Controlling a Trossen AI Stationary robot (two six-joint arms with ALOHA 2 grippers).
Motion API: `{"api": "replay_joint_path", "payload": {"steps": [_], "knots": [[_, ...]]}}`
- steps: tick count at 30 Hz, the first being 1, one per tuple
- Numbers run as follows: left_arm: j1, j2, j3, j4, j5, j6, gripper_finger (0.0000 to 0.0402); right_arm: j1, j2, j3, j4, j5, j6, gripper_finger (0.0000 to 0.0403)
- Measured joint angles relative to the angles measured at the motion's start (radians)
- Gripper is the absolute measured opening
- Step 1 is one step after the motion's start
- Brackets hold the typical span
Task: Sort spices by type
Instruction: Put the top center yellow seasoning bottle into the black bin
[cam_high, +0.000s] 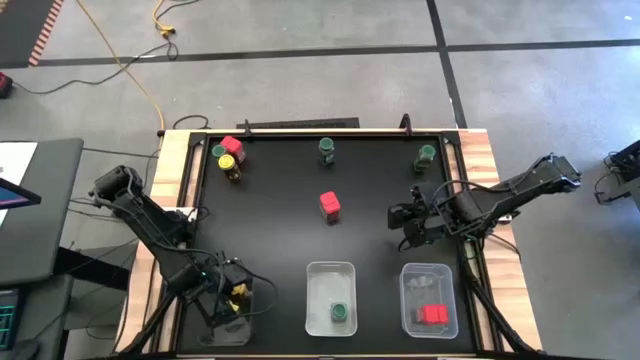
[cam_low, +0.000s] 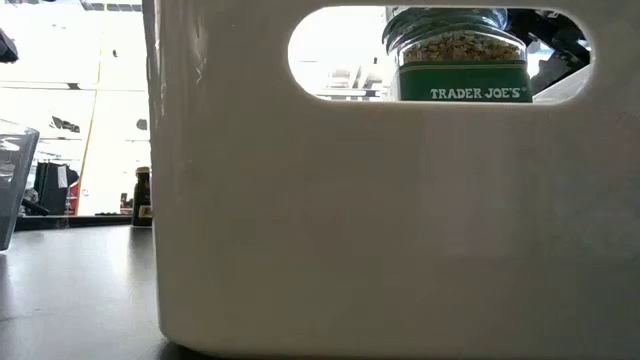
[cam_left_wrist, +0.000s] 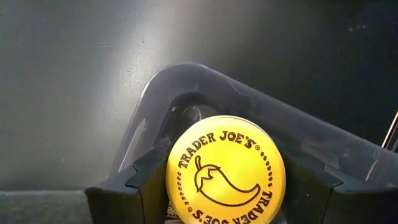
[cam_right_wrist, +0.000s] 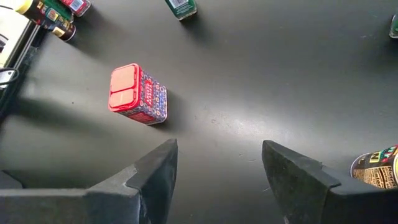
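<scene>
one yellow-lidded jar (cam_left_wrist: 225, 169), seemingly upright, gripped by left gripper (cam_high: 232, 296).

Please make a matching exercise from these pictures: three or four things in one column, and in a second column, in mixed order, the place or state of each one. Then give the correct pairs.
Column one
1. left pincer
2. right pincer
3. lone red-lid jar
4. green-lid jar in a tray

Column two
A. stands alone in the middle of the black mat
B. inside the middle white tray
C. open and holding nothing, above the mat
D. shut on a yellow-lid jar, over the left clear tray

Pairs: 1-D, 2-C, 3-A, 4-B
</scene>
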Motion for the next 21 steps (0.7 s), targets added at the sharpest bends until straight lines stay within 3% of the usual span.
{"api": "replay_joint_path", "payload": {"steps": [21], "knots": [[0.003,0.007,-0.006,-0.004,0.001,0.028,0.0242,0.000,0.000,0.000,0.000,0.000,-0.008,0.0260]]}}
